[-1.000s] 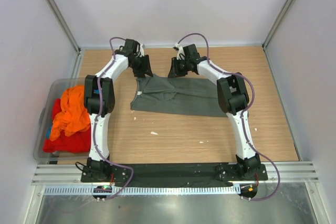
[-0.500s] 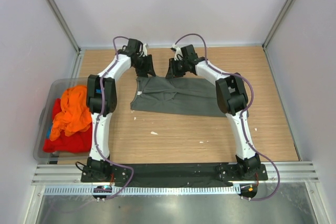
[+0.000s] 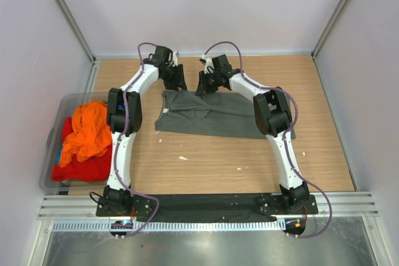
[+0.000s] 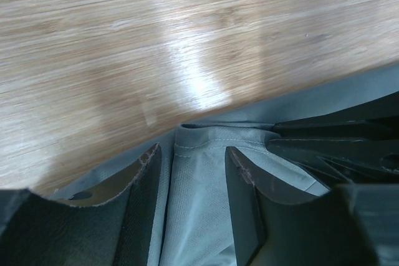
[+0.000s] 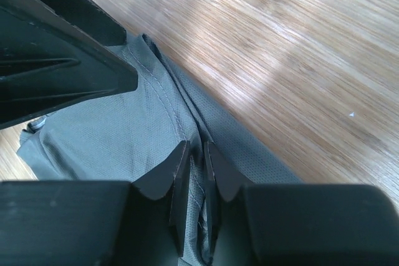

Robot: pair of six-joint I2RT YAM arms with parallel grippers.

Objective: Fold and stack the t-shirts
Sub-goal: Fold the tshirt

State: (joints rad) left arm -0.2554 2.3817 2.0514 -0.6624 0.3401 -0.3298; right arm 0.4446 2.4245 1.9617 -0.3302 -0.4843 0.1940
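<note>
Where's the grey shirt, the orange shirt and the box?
grey-green t-shirt [image 3: 212,116]: top view, middle of the flat cloth.
orange t-shirt [image 3: 87,130]: top view, its crumpled top.
plastic bin [image 3: 68,99]: top view, far rim.

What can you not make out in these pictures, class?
Blue t-shirt: top view, nearly buried under the orange t-shirt.
Grey-green t-shirt, far hem: top view, partly covered by left gripper and right gripper.
White specks: top view, too small to identify.

t-shirt [image 3: 209,114] on table [image 3: 249,154], bin [image 3: 48,151] left
</note>
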